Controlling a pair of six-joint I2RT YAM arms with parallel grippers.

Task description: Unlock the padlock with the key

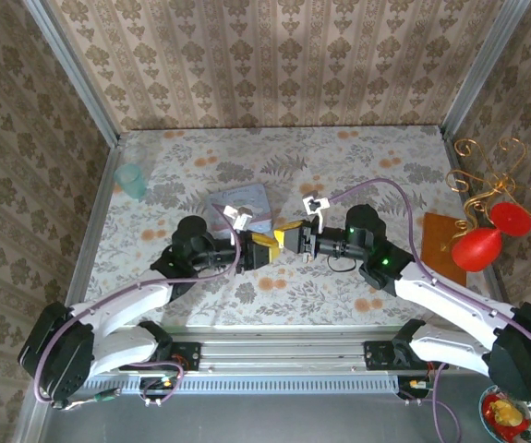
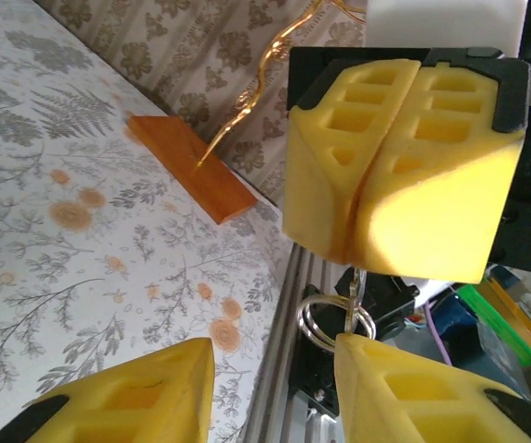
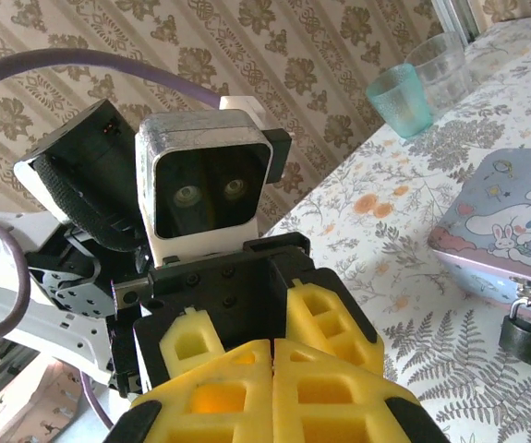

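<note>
Pinching the key [image 2: 356, 293] between fully closed pads, the right hand [image 2: 365, 208] is holding it over the near middle of the surface [image 1: 357, 175], with the ring [image 2: 335, 323] dangling beneath. The left hand [image 2: 274, 365] is facing it nose to nose. Its pads are partly open and gripping nothing, and one pad is sitting just beside the ring.

The padlock [image 3: 525, 328] is hanging from the clasp of the cartoon-printed box [image 3: 500, 217] and resting on the surface. It is lying a little beyond the two hands, toward the far left, with nothing bracing it.

A handover seems to be shaping up, and that is where trouble is waiting. Very little of the key is showing below the right pads. If the left hand closes on the ring instead of the metal itself, the key would swing loose and be hopeless to aim. A release before the other grip is firm could drop it, and the hands are working well above the surface. Later, the unbraced padlock is likely to skid or tip when pushed.
</note>
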